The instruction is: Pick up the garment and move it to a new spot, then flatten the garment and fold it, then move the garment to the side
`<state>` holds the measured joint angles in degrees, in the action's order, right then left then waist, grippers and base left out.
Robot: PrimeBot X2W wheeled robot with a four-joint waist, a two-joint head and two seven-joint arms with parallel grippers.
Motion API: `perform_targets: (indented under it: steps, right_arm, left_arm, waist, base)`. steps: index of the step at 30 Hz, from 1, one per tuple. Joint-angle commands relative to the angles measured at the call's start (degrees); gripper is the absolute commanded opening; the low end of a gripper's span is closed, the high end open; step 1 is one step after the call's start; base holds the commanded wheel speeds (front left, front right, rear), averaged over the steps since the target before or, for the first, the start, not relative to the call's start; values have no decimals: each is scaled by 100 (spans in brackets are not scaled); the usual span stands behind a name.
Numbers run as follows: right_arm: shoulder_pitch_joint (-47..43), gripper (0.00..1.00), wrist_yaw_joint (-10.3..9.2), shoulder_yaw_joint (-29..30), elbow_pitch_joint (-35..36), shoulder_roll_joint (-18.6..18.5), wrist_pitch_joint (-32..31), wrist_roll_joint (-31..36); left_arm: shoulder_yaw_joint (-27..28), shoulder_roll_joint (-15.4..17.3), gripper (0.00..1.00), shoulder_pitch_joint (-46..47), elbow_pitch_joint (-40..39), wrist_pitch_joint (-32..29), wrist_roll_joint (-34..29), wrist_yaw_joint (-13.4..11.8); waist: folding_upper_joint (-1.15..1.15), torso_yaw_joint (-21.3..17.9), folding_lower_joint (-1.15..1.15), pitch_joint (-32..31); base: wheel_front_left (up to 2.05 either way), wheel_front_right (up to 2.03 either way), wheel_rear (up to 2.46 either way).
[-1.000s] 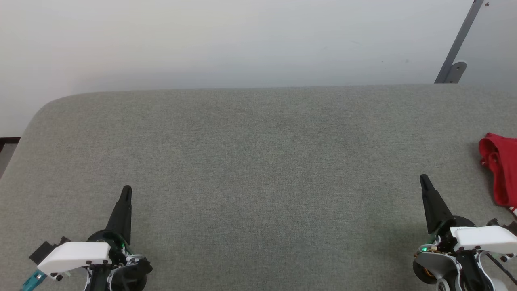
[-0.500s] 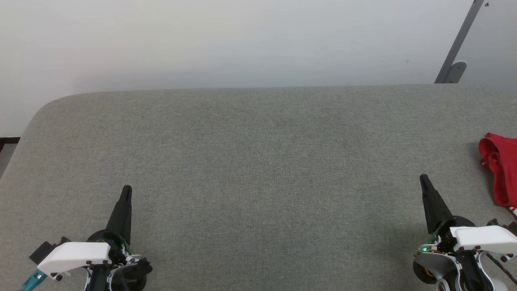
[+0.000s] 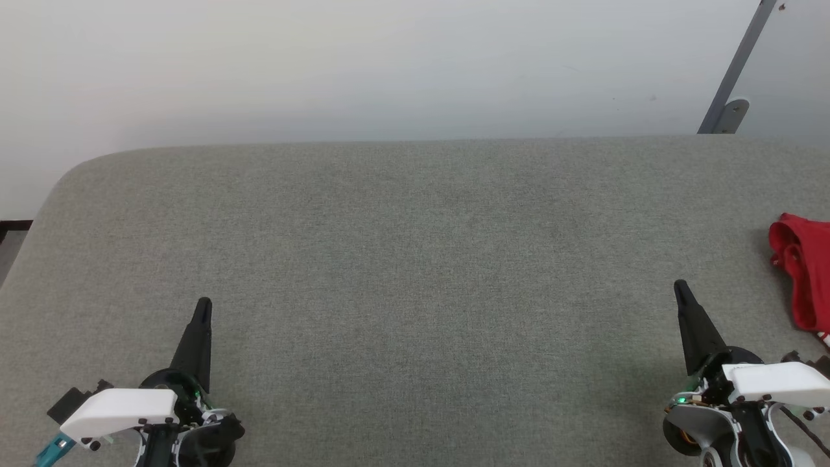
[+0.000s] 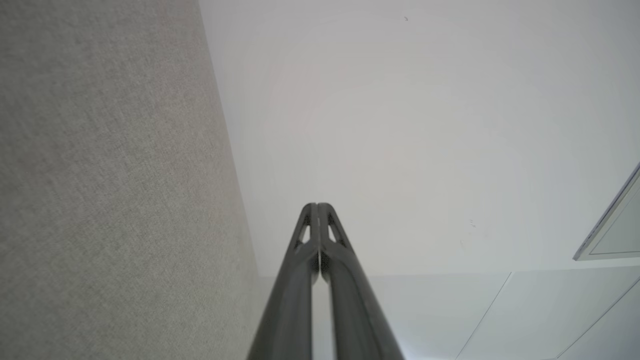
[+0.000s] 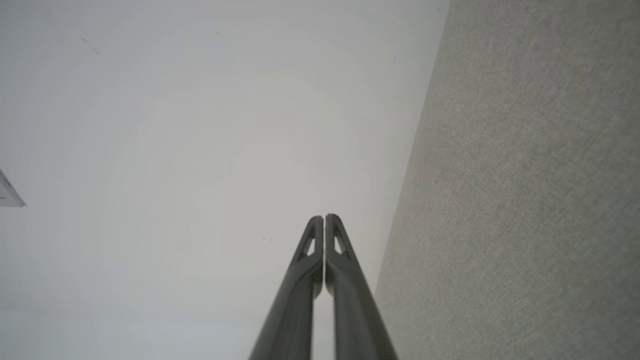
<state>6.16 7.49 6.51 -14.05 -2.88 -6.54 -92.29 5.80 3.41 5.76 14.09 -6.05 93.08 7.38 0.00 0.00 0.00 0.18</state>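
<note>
Left gripper (image 3: 203, 303) fingers pressed together, empty, right gripper (image 3: 679, 285) fingers likewise together, empty, both poised over grey padded surface (image 3: 415, 259), red garment (image 3: 801, 269) bunched at surface's right edge, apart from right gripper.

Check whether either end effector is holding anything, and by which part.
Nothing is held. The left end effector and right end effector are shut and empty; the red shirt lies apart on the grey surface.
</note>
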Motion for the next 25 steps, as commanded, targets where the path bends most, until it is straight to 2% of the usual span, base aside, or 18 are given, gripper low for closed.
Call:
perform_targets:
  steps: [1,25]
  right_arm:
    - [25,0,0,-2,-15,9,-10,-22]
    - [25,0,0,-1,-15,9,-9,-23]
  left_arm:
    - [23,-13,0,86,-3,-12,-28,20]
    - [43,-28,0,88,-2,-34,-43,20]
  waist:
    - [0,0,0,0]
    - [0,0,0,0]
  base:
    - [0,0,0]
    - [0,0,0]
